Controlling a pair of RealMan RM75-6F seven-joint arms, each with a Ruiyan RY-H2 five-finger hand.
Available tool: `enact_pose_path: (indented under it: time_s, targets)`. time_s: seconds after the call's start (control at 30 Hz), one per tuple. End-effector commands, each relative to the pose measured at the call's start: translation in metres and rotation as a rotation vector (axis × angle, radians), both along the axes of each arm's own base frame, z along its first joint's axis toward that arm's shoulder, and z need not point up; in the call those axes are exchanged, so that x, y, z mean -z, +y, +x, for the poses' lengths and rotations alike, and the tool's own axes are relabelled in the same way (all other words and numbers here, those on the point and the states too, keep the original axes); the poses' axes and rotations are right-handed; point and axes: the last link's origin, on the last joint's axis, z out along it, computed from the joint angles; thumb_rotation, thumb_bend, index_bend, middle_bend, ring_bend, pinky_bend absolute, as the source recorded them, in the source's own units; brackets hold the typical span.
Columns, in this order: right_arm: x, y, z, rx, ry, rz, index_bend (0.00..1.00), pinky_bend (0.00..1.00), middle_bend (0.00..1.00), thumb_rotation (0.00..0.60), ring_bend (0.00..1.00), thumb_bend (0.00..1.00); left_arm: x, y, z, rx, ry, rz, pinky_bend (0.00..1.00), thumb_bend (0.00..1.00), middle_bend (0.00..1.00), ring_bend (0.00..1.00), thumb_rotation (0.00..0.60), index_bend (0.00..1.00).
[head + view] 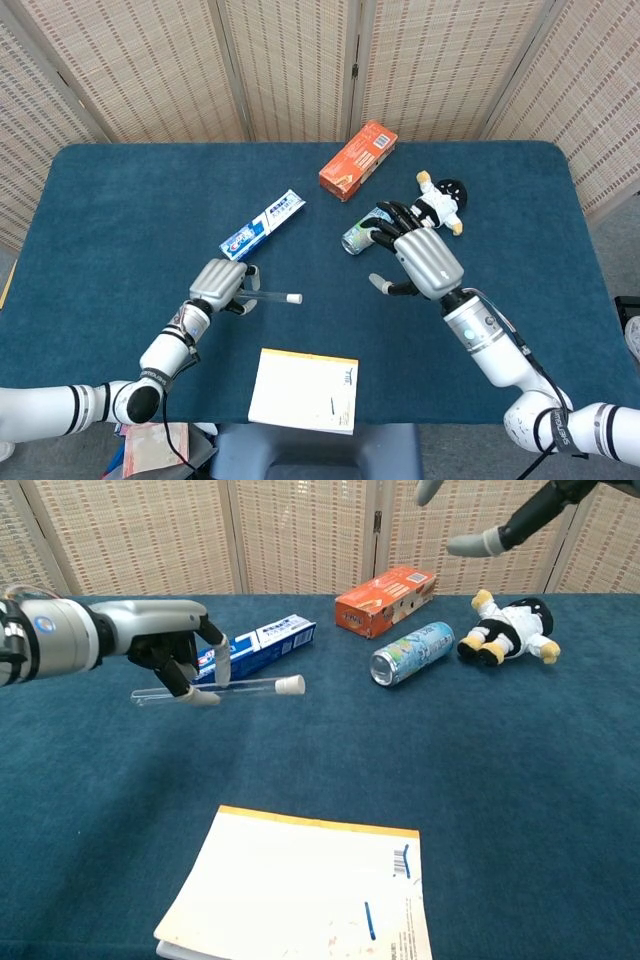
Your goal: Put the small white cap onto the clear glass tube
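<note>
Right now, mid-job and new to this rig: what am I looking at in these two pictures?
Two robot arms with humanlike hands at a blue table. One camera looks down from the head, one forward from the chest. The left hand holds the clear glass tube, level, with the small white cap on its end. The right hand is open, raised, holding nothing. On the table lie a toothpaste box, orange box, can, plush doll and notebook.

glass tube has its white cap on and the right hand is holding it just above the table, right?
Not quite: the left hand holds the clear glass tube, not the right. The chest view shows it, small white cap already on the tube's end, just above the table. The right hand is open, off near the can.
</note>
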Motion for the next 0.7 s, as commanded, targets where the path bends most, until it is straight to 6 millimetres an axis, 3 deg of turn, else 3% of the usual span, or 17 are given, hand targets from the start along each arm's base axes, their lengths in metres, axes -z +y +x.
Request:
enact_pose_path:
  time_s: [0.03,0.37,0.7]
  targets:
    - [-0.003,0.001,-0.01,0.019,0.004,-0.009,0.34,0.0,0.22,0.6,0.03,0.26,0.016,0.002,0.004,0.009,0.051,0.0,0.96,0.39,1.0,0.97,0.6,0.56]
    - [-0.011,0.003,-0.033,0.062,0.006,-0.027,0.34,0.0,0.22,0.6,0.03,0.26,0.048,0.01,0.018,0.013,0.112,-0.003,0.96,0.39,1.0,0.97,0.6,0.55]
    - [-0.015,0.001,-0.046,0.094,0.004,-0.033,0.34,0.0,0.22,0.6,0.03,0.26,0.065,0.013,0.022,0.004,0.158,-0.018,0.96,0.38,1.0,0.97,0.6,0.5]
